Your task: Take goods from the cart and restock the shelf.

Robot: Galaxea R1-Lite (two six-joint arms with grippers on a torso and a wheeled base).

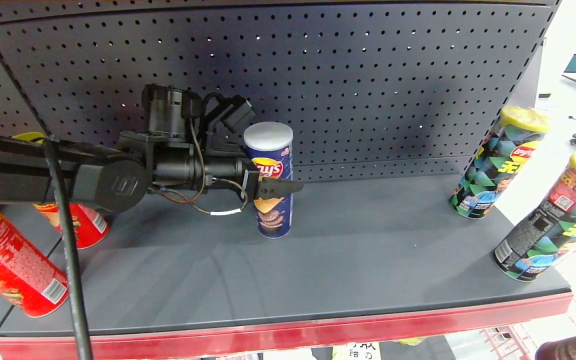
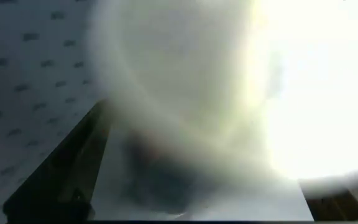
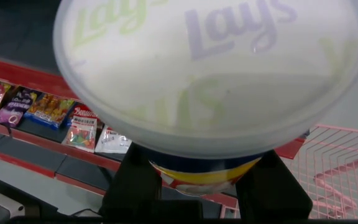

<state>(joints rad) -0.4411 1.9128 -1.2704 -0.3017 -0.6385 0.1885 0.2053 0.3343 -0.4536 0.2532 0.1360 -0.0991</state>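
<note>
- Blue can [image 1: 269, 180] with a white lid stands upright on the grey shelf [image 1: 368, 250], mid-shelf and near the pegboard [image 1: 368, 75].
- Left gripper [image 1: 283, 187] is open around its middle, one finger across the front.
- Right gripper [image 3: 204, 186] clamps a clear-lidded can [image 3: 216, 68] just beneath its lid.
- Red cans [image 1: 8, 260] sit at the shelf's left, green-black cans [image 1: 500, 162] at its right.
</note>
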